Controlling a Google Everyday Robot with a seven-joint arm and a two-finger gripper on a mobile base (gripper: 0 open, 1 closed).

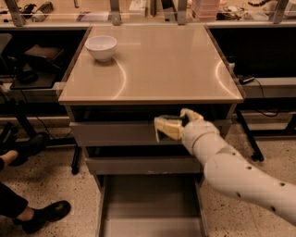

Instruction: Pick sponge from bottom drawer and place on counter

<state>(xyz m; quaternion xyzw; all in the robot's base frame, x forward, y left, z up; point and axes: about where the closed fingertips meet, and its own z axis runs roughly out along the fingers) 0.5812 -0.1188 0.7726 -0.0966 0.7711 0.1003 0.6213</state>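
so: gripper at frame centre pinches the small green-yellow sponge, above the open grey bottom drawer; placing it on the glossy tan tabletop is left.

I'm working in a lab or workshop: cluttered shelf on metal posts along the top edge, cables trailing at right, speckled floor; my gripper is hovering at centre.
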